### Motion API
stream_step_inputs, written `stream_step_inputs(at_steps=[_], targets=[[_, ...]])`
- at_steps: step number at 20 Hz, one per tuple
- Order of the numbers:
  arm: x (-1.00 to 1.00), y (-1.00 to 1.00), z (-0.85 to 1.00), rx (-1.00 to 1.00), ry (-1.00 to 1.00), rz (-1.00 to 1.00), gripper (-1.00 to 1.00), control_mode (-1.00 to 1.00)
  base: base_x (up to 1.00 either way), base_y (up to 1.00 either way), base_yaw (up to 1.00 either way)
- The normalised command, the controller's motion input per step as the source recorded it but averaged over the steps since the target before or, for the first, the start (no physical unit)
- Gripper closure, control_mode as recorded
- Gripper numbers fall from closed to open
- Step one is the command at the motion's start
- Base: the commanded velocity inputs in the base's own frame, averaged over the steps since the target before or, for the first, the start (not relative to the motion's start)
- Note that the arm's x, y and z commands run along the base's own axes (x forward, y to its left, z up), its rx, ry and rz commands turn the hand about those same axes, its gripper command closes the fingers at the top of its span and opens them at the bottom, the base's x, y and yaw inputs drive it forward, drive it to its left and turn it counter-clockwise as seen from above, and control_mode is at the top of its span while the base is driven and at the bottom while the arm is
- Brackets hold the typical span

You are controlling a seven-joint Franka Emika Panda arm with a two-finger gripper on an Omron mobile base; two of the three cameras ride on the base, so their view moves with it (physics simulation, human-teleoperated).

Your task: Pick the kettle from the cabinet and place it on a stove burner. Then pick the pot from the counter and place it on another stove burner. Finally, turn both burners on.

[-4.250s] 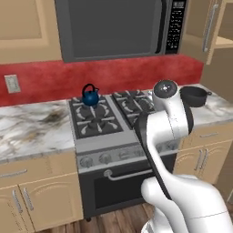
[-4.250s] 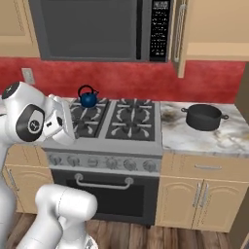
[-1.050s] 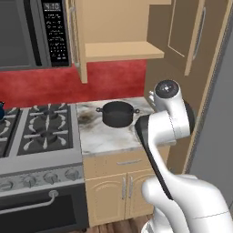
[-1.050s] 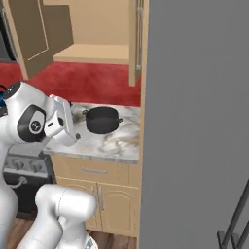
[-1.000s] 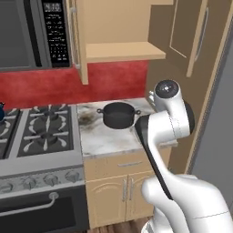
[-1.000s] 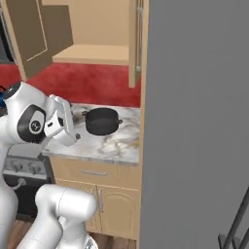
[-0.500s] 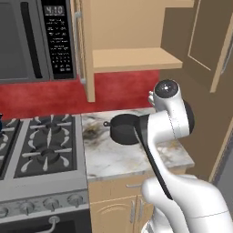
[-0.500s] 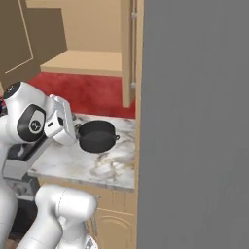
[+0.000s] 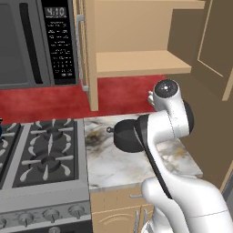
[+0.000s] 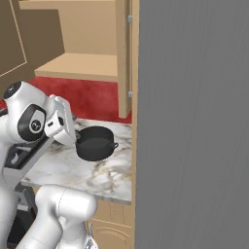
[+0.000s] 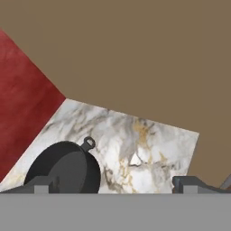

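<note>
The pot [image 11: 63, 168], set on the marble worktop [image 11: 135, 149] below the wide-open, empty end effector [image 11: 113, 185], is judged rigid, fairly heavy and smooth-walled, best gripped at the rim beside a loop handle.

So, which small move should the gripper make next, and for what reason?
Probably lower the open gripper toward the pot and shift sideways until it is centred over the rim. The pot sits free on the counter, off to one side of the fingers, with nothing held yet.
</note>
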Motion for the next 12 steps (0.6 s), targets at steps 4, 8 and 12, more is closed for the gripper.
stream_step_inputs(at_steps=[4,8,12], targets=[[0.14,0.0,-0.15,0.0,0.0,0.0,-1.0,-1.0,0.0,0.0,0.0],[0.3,0.05,-0.23,0.0,0.0,0.0,-1.0,-1.0,0.0,0.0,0.0],[0.34,0.06,-0.27,0.01,0.0,0.0,-1.0,-1.0,0.0,0.0,0.0]])
